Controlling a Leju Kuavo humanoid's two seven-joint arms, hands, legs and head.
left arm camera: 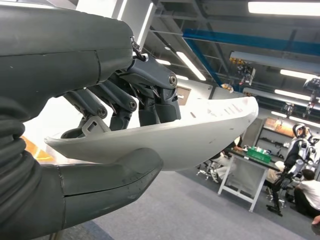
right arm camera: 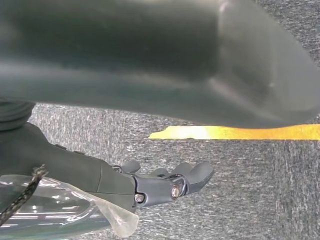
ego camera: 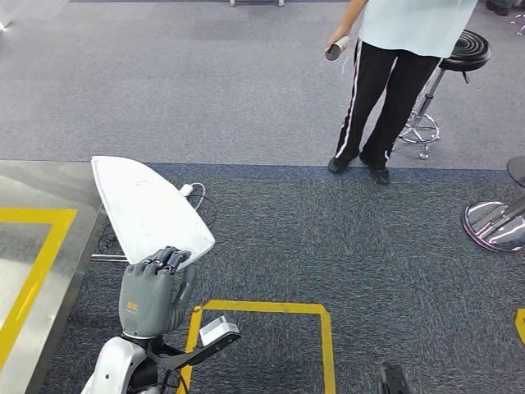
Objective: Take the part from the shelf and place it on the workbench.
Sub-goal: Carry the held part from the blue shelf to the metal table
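Note:
The part is a flat white curved panel [ego camera: 145,207], held out in front of me over the grey carpet. My left hand [ego camera: 153,294] grips its near edge, thumb under and fingers over. The left wrist view shows the same panel [left arm camera: 203,130] clamped between the thumb [left arm camera: 113,175] and the dark fingers [left arm camera: 151,95]. My right hand [right arm camera: 166,182] hangs above the carpet, fingers stretched out and holding nothing.
A metal platform [ego camera: 37,246] with yellow tape lines lies at the left. A person [ego camera: 396,74] stands ahead holding a controller, beside a black stool [ego camera: 455,78]. Another stool base [ego camera: 495,222] is at the right. A yellow tape square [ego camera: 279,328] marks the carpet below.

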